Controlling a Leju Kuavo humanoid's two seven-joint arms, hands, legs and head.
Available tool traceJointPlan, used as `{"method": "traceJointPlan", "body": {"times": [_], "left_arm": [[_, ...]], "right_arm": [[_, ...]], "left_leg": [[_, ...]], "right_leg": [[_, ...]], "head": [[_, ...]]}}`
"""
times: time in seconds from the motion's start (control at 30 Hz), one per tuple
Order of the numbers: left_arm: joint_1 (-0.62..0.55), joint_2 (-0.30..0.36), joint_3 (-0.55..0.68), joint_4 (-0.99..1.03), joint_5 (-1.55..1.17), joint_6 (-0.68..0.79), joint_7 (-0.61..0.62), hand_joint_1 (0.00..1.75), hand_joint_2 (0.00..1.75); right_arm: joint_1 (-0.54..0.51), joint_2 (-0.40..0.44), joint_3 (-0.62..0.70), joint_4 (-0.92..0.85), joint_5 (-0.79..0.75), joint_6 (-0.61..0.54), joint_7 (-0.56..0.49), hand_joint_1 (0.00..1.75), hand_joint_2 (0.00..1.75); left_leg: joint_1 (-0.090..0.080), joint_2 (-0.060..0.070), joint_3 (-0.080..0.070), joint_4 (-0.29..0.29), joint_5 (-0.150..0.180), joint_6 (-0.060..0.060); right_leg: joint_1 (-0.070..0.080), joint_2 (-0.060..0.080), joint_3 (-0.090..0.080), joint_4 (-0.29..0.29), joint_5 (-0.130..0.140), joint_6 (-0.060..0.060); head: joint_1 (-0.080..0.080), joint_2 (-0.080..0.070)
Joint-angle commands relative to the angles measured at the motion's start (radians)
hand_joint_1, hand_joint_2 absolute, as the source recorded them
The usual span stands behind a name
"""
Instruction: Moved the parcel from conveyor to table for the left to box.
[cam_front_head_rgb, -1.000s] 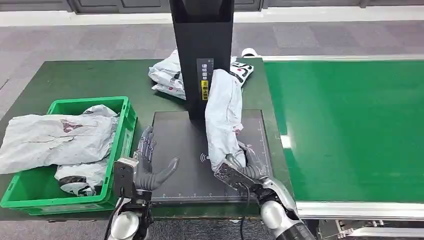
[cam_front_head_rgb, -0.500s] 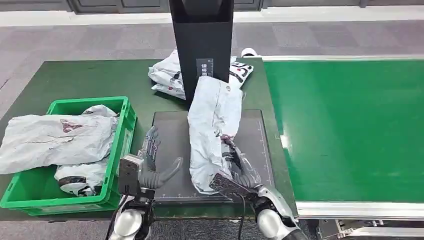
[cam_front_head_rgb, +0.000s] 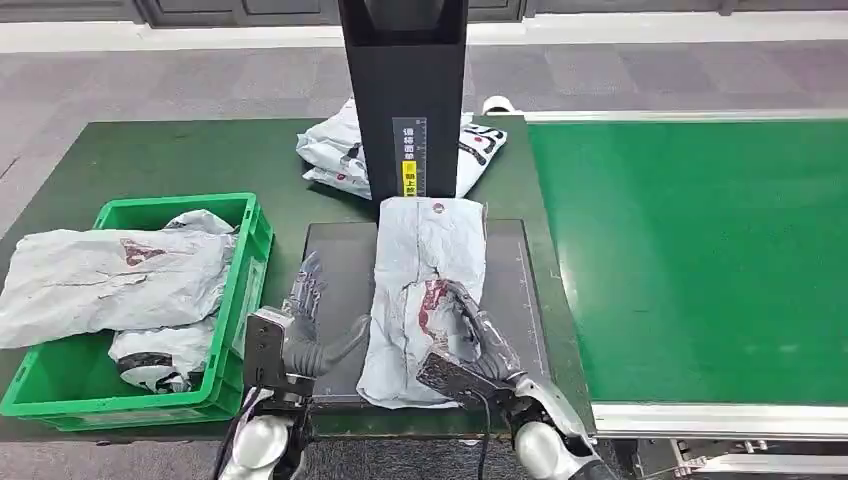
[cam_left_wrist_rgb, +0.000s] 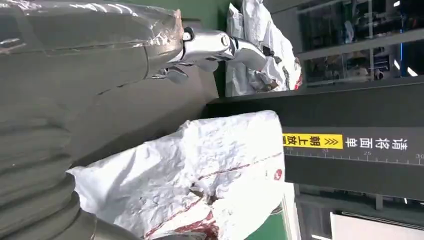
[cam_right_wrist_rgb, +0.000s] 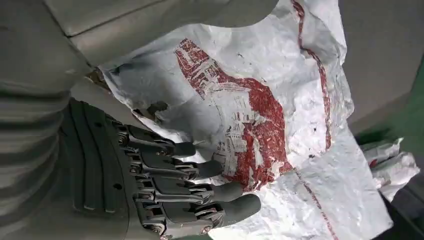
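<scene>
The parcel (cam_front_head_rgb: 425, 290) is lain flat on the black pad (cam_front_head_rgb: 338, 270) and gripped by the right hand (cam_front_head_rgb: 470, 345); at its nine o'clock, the left hand (cam_front_head_rgb: 305, 335) is held spread, empty.

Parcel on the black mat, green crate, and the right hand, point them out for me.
parcel (cam_front_head_rgb: 425, 265), head view, upper flat part.
green crate (cam_front_head_rgb: 262, 238), head view, right wall.
right hand (cam_front_head_rgb: 470, 350), head view, back of hand.
</scene>
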Motion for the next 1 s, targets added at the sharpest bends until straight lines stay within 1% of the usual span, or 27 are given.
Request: {"method": "traceJointPlan", "body": {"times": [0.03, 0.07, 0.13, 0.17, 0.2, 0.23, 0.3, 0.33, 0.4, 0.43, 0.47, 0.53, 0.57, 0.67, 0.8, 0.9, 1.0], "left_arm": [[-0.039, 0.037, -0.033, 0.071, 0.007, 0.018, -0.003, 0.0, 1.75], [-0.038, 0.036, -0.031, 0.069, 0.005, 0.02, -0.004, 0.0, 1.75], [-0.026, 0.034, -0.023, 0.059, -0.018, 0.04, -0.006, 0.0, 1.75], [-0.022, 0.035, -0.019, 0.054, -0.039, 0.051, -0.006, 0.0, 1.75], [-0.017, 0.039, -0.022, 0.051, -0.106, 0.072, 0.002, 0.0, 1.75], [-0.016, 0.038, -0.022, 0.05, -0.139, 0.07, 0.009, 0.0, 1.75], [-0.035, 0.043, -0.04, 0.067, -0.253, 0.051, 0.038, 0.0, 1.75], [-0.059, 0.046, -0.06, 0.09, -0.355, 0.024, 0.067, 0.0, 1.75], [-0.098, 0.036, -0.077, 0.126, -0.452, -0.021, 0.087, 0.0, 1.75], [-0.116, 0.024, -0.077, 0.146, -0.486, -0.035, 0.088, 0.0, 1.75], [-0.132, 0.021, -0.086, 0.165, -0.516, -0.048, 0.089, 0.0, 1.75], [-0.152, 0.014, -0.094, 0.187, -0.535, -0.063, 0.088, 0.0, 1.75], [-0.155, 0.011, -0.094, 0.192, -0.536, -0.065, 0.088, 0.0, 1.75], [-0.154, 0.012, -0.093, 0.195, -0.536, -0.065, 0.087, 0.0, 1.75], [-0.15, 0.013, -0.091, 0.19, -0.537, -0.066, 0.087, 0.0, 1.75], [-0.172, 0.02, -0.114, 0.208, -0.563, -0.092, 0.08, 0.0, 1.75], [-0.209, 0.033, -0.165, 0.241, -0.607, -0.134, 0.069, 0.0, 1.75]], "right_arm": [[-0.033, -0.113, 0.067, -0.076, -0.014, 0.012, 0.003, 0.0, 1.75], [-0.027, -0.118, 0.054, -0.104, -0.019, 0.0, -0.001, 0.0, 1.75], [0.007, -0.137, -0.007, -0.232, -0.037, -0.037, -0.019, 0.0, 1.75], [0.029, -0.142, -0.048, -0.306, -0.039, -0.046, -0.023, 0.0, 1.75], [0.069, -0.14, -0.106, -0.411, -0.041, -0.093, -0.06, 0.0, 1.75], [0.094, -0.144, -0.137, -0.479, -0.054, -0.088, -0.072, 0.0, 1.75], [0.128, -0.12, -0.209, -0.573, -0.075, -0.108, -0.103, 0.0, 1.75], [0.13, -0.097, -0.251, -0.605, -0.107, -0.117, -0.125, 0.0, 1.75], [0.141, -0.078, -0.29, -0.628, -0.141, -0.116, -0.147, 0.0, 1.75], [0.158, -0.064, -0.312, -0.637, -0.16, -0.117, -0.163, 0.0, 1.75], [0.169, -0.046, -0.327, -0.638, -0.17, -0.12, -0.173, 0.0, 1.75], [0.175, -0.025, -0.34, -0.63, -0.182, -0.114, -0.177, 0.0, 1.75], [0.173, -0.022, -0.341, -0.624, -0.182, -0.113, -0.179, 0.0, 1.75], [0.169, -0.018, -0.34, -0.615, -0.182, -0.113, -0.18, 0.0, 1.75], [0.167, -0.016, -0.34, -0.61, -0.181, -0.114, -0.182, 0.0, 1.75], [0.163, -0.002, -0.357, -0.59, -0.167, -0.093, -0.163, 0.0, 1.75], [0.159, 0.001, -0.368, -0.557, -0.157, -0.078, -0.16, 0.0, 1.75]], "left_leg": [[0.002, 0.004, 0.004, -0.003, 0.001, -0.001], [0.001, 0.003, 0.002, -0.002, 0.0, 0.0], [0.002, 0.002, 0.001, -0.001, 0.0, 0.0], [0.001, 0.001, 0.001, -0.001, 0.0, 0.0], [0.0, 0.0, 0.0, 0.001, 0.0, 0.0], [0.001, 0.001, 0.0, 0.001, -0.001, 0.0], [0.001, -0.001, 0.0, 0.001, -0.001, 0.0], [0.0, -0.003, -0.001, 0.001, 0.0, 0.0], [0.001, -0.003, 0.0, 0.0, 0.0, 0.0], [0.0, -0.004, -0.001, 0.001, 0.0, 0.0], [0.001, -0.005, -0.001, 0.001, 0.001, 0.0], [0.0, -0.004, -0.001, 0.001, 0.001, 0.0], [0.001, -0.004, 0.0, 0.0, 0.001, 0.0], [0.0, 0.001, 0.001, 0.0, 0.0, -0.001], [0.001, 0.001, 0.002, -0.001, 0.0, -0.001], [0.001, 0.002, 0.002, 0.0, 0.0, -0.001], [0.001, 0.002, 0.002, -0.001, 0.0, -0.001]], "right_leg": [[0.003, -0.003, 0.005, -0.005, 0.001, -0.001], [0.002, -0.003, 0.004, -0.004, 0.001, -0.001], [0.002, -0.004, 0.003, -0.003, 0.001, -0.001], [0.001, -0.004, 0.002, -0.002, 0.0, -0.001], [0.0, -0.003, 0.001, 0.0, -0.001, 0.0], [0.001, -0.004, 0.001, -0.001, -0.001, -0.001], [0.001, -0.007, 0.002, -0.001, -0.001, -0.001], [0.0, -0.006, 0.0, 0.001, -0.002, -0.001], [0.001, -0.008, 0.003, -0.001, -0.002, -0.001], [0.0, -0.006, 0.001, 0.0, -0.001, 0.0], [0.001, -0.009, 0.002, -0.001, -0.001, -0.001], [0.0, -0.008, 0.001, -0.001, -0.001, 0.0], [0.001, -0.009, 0.003, -0.002, 0.0, -0.001], [0.001, -0.002, 0.001, -0.001, 0.0, -0.001], [0.001, -0.003, 0.002, -0.002, 0.001, -0.001], [0.001, -0.002, 0.002, -0.002, 0.0, -0.001], [0.002, -0.003, 0.003, -0.003, 0.0, -0.001]], "head": [[0.0, 0.0], [0.0, 0.0], [0.0, 0.0], [0.0, 0.0], [0.0, 0.0], [0.0, 0.0], [0.0, 0.0], [0.0, 0.0], [0.0, 0.0], [0.0, 0.0], [0.0, 0.0], [0.0, 0.0], [0.0, 0.0], [0.0, 0.0], [0.0, 0.0], [0.0, 0.0], [0.0, 0.0]]}}
